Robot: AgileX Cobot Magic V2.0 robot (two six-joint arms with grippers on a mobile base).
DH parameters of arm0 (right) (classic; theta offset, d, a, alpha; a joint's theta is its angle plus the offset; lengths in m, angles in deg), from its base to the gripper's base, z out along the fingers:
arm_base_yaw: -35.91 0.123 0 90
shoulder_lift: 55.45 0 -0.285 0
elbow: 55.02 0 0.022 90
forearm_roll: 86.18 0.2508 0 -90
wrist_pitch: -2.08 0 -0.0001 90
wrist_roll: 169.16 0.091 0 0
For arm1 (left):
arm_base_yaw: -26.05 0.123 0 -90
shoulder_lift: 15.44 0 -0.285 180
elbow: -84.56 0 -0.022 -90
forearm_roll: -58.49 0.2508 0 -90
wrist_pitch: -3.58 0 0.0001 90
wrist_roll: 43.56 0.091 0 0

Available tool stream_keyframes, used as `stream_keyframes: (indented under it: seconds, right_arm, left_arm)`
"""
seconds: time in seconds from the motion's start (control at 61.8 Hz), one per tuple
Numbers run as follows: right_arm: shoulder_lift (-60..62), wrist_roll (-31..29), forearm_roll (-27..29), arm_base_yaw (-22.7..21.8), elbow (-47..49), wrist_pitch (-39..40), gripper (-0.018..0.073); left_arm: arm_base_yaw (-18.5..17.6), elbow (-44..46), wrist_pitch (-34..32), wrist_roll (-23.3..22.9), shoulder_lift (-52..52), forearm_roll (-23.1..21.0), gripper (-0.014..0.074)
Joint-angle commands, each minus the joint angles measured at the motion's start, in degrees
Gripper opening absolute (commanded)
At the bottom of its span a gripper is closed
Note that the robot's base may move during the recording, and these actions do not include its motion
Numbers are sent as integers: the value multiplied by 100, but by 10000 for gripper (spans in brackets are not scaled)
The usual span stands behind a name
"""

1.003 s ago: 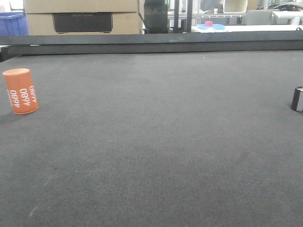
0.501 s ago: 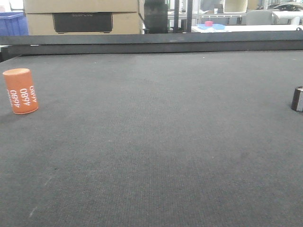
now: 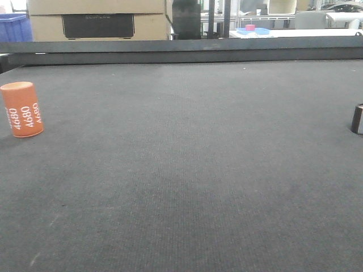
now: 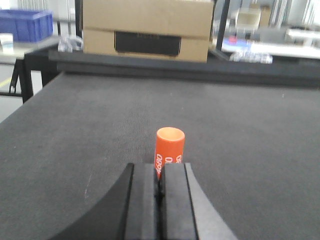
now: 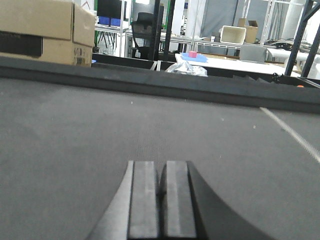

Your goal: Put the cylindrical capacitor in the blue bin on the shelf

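Orange-sleeved and printed 4680, the cylindrical capacitor [image 3: 21,109] is seen standing upright on the black mat [image 3: 187,170] near its left edge, straight ahead of the left gripper [image 4: 160,172]. That gripper's jaws are pressed together on nothing, and the right gripper [image 5: 161,170] is likewise clenched and empty.

If the approach is made with the jaws unopened, the capacitor is likely to be struck and toppled. Once on its side it could be rolled off the mat. An off-centre pinch might also squeeze the smooth round sleeve out sideways. Shelving is shown only in the background, so the target cannot be confirmed, and the blue crate [image 3: 14,27] beyond the table may be wrongly taken for it.

Counted are one orange capacitor, one small dark cylinder [image 3: 357,119] at the right edge, one cardboard box [image 3: 96,20], one blue crate and two grippers.
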Motion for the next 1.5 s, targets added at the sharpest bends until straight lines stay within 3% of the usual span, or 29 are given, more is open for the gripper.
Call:
stream_keyframes:
  seconds: [0.0, 0.129, 0.34, 0.728, 0.987, 1.084, 1.261, 1.488]
  right_arm:
    - [-529, -8, -37, -13, 494, -106, -162]
    - [-1627, -8, 173, -13, 1316, -452, -162]
    - [-3685, -8, 173, -13, 2613, -1149, -162]
    - [-6132, -8, 228, -13, 4142, -2232, -162]
    - [-6515, 4, 317, -13, 4450, -3093, -162]
    - [-6827, 493, 317, -36, 4743, -3484, -162]
    - [-7671, 583, 317, -36, 5506, -4151, -162]
    - [-8544, 583, 65, -36, 6084, -4295, -162]
  left_arm:
    - [7, 507, 554, -21, 413, 90, -111]
    - [-3, 1273, 958, -21, 1409, 103, -111]
    - [-3, 2759, 2316, -21, 3527, 103, -111]
    - [-3, 4197, 1886, -21, 5762, -53, -111]
    - [-3, 5790, 3179, -21, 7280, -53, -111]
    - [-3, 6348, 3483, -21, 7827, -53, -111]
    - [-3, 7021, 3681, -21, 8455, -208, -111]
    - [-3, 7247, 3718, -21, 8731, -206, -111]
